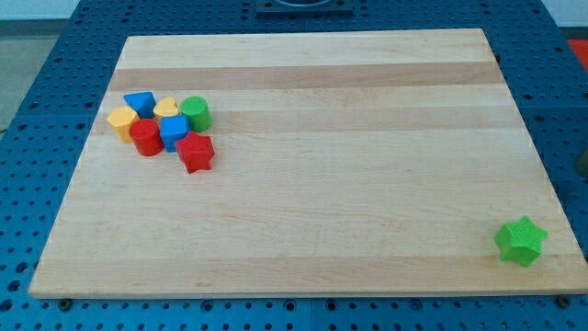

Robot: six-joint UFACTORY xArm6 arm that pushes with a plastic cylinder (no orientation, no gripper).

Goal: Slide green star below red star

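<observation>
A pale wooden board [312, 165] fills most of the camera view, lying on a blue perforated table [37, 110] that shows around its edges. No bin or tray is on it; the board itself carries every block.

Near the view's left, toward the top, seven blocks huddle together, most of them touching. The red star [196, 153] sits at the cluster's lower right edge. Just up and to the left of it is a blue cube-like block [174, 131], with a red cylinder [145, 137] beside that on the left. Behind them are a green cylinder [196, 113], a yellow heart-like block [166, 108], a blue triangular block [140, 103] and, farthest left, a yellow block [122, 121] of hexagon-like shape.

The green star [521, 241] lies alone near the board's bottom right corner, well apart from the red star and from the whole cluster.

Only a dark sliver of my tip shows at the view's right edge, about mid-height, off the board and away from the blocks, so it touches none of them.
</observation>
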